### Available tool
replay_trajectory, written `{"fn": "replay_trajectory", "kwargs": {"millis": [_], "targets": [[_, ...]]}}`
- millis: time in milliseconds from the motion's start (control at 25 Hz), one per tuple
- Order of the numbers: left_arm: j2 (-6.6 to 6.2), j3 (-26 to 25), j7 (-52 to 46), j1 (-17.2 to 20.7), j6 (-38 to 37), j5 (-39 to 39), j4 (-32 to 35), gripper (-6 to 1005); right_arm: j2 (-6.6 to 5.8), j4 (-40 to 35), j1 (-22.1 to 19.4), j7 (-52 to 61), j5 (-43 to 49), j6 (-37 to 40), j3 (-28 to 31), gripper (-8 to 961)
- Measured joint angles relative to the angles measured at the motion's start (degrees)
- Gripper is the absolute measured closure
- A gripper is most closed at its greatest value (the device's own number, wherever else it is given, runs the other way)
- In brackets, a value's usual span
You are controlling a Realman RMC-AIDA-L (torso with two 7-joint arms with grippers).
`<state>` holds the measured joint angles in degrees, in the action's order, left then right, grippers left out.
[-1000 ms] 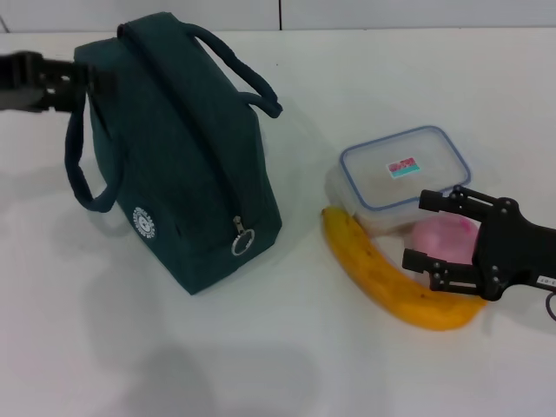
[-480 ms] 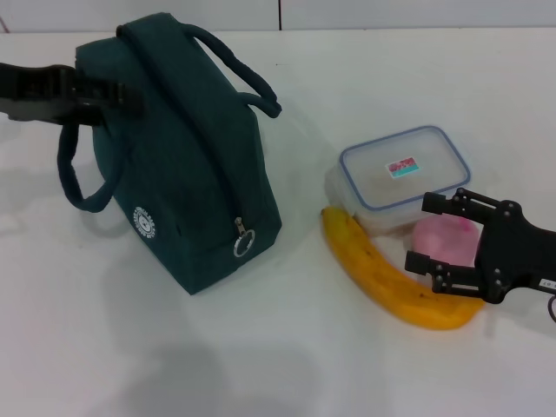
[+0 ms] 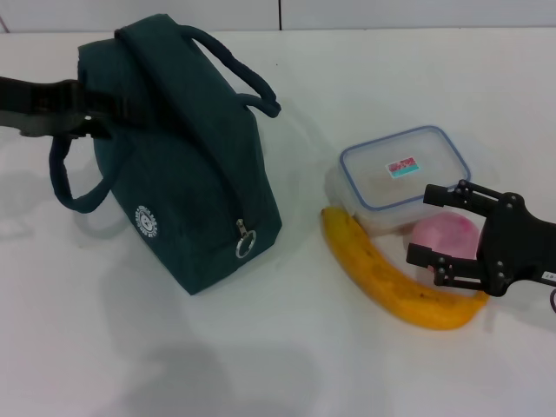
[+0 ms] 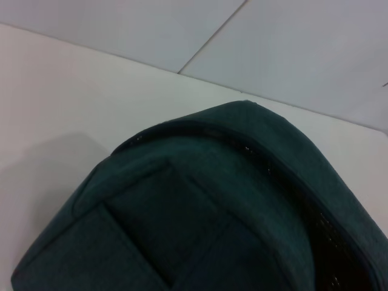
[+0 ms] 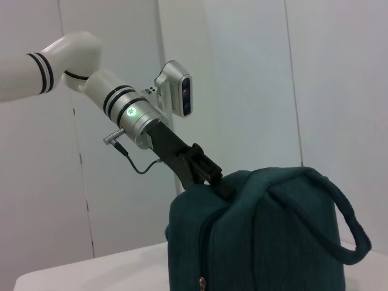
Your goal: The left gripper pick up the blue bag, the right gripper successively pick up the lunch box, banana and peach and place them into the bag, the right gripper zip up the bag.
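The left gripper [image 3: 109,102] presses against the upper rear edge of the zipped dark teal fabric bag [image 3: 187,165] standing on the white table [image 3: 287,347]; whether it grips anything, I cannot tell. A poor hold there could tip the bag. The right gripper [image 3: 441,228] hangs spread over the pink round peach [image 3: 445,234], near the long yellow banana [image 3: 382,276] and the clear blue-rimmed lunch box [image 3: 404,167].

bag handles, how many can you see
2: both on the blue bag. One handle arches over its top toward the lunch box; the other handle hangs beneath the left end effector.
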<state>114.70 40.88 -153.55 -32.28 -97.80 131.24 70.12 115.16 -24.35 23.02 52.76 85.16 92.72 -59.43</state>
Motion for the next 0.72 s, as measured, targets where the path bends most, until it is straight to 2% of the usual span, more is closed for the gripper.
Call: {"fn": "replay_trajectory", "kwargs": {"millis": [80, 320, 720], "targets": [[0.11, 0.39, -0.04, 0.06, 0.2, 0.27, 0.0, 177, -0.01, 0.01, -0.01, -0.03, 0.0, 0.0, 0.01, 129], [-0.22, 0.8, -0.39, -0.77, 0.03, 3.18, -0.35, 373, -0.03, 0.2, -0.12, -0.16, 0.01, 0.0, 0.13, 128], [-0.11, 1.1, -2.22, -0.91, -0.4, 2.69, -0.14, 803, -0.03, 0.44, -0.43, -0.27, -0.49, -0.12, 0.81, 128]]}}
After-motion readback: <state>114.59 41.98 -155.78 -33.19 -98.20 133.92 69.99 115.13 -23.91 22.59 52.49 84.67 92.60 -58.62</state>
